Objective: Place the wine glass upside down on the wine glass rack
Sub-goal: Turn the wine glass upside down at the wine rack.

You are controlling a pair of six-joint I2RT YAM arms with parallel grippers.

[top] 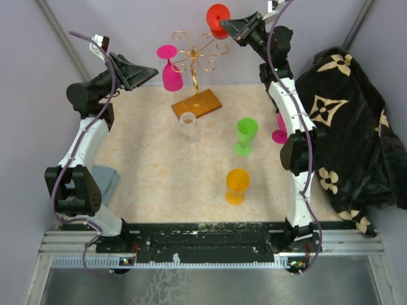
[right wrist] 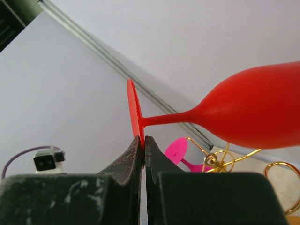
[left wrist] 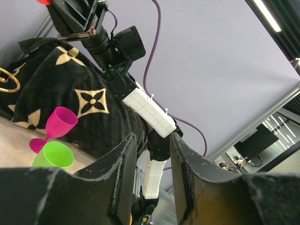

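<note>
The wine glass rack (top: 194, 54) is a gold wire stand on an orange-brown wooden base (top: 197, 103) at the back of the table. A pink glass (top: 170, 70) hangs upside down from its left arm. My right gripper (top: 223, 26) is raised above the rack's right side, shut on the foot rim of a red wine glass (top: 217, 19). In the right wrist view the red wine glass (right wrist: 253, 112) lies sideways, its foot edge pinched in my right gripper (right wrist: 143, 138), above the rack's gold curls (right wrist: 219, 159). My left gripper (top: 152, 73) hovers open and empty beside the pink glass.
A clear glass (top: 189, 124), a green glass (top: 245, 135) and an orange glass (top: 237, 185) stand on the table. Another pink glass (top: 280, 133) is partly hidden behind the right arm. A black patterned cloth (top: 350, 127) lies at the right, a grey cloth (top: 105, 181) at the left.
</note>
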